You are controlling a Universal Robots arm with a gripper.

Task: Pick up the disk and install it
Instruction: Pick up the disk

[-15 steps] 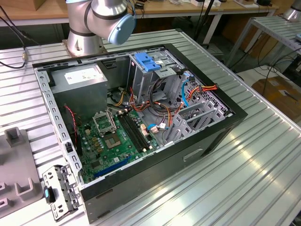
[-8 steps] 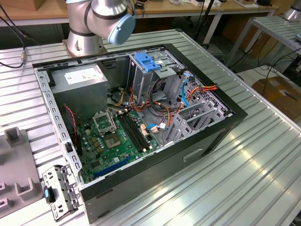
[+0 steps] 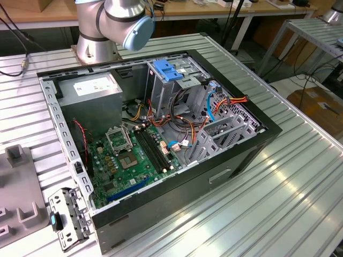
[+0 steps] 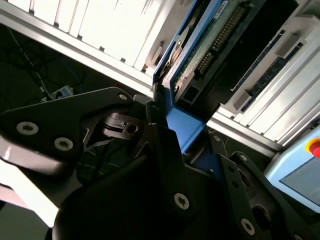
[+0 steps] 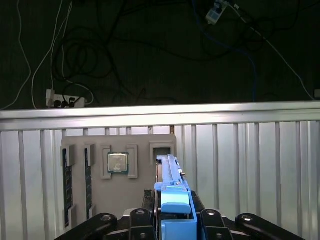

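Observation:
The disk (image 4: 200, 45) stands on edge with its green circuit board showing and a blue rail along its side. My gripper (image 4: 182, 132) is shut on that blue rail, one black finger (image 4: 157, 120) pressed against it. In the first wrist view the disk (image 5: 170, 175) runs edge-on from my gripper (image 5: 176, 212) toward a grey fixture tray (image 5: 142, 185). Whether its far end still rests in the tray's slot cannot be told. In the exterior view the open computer case (image 3: 257, 140) lies on the table, with a metal drive cage (image 3: 161, 88) at its back.
A blue bracket (image 3: 169, 72) sits on top of the cage, and a grey power supply (image 3: 88, 91) is beside it. Cables lie beside the motherboard (image 3: 134, 155). The grey tray holds a processor chip (image 5: 118, 162) and memory sticks (image 5: 67, 185). The arm's base (image 3: 96, 43) stands behind the case.

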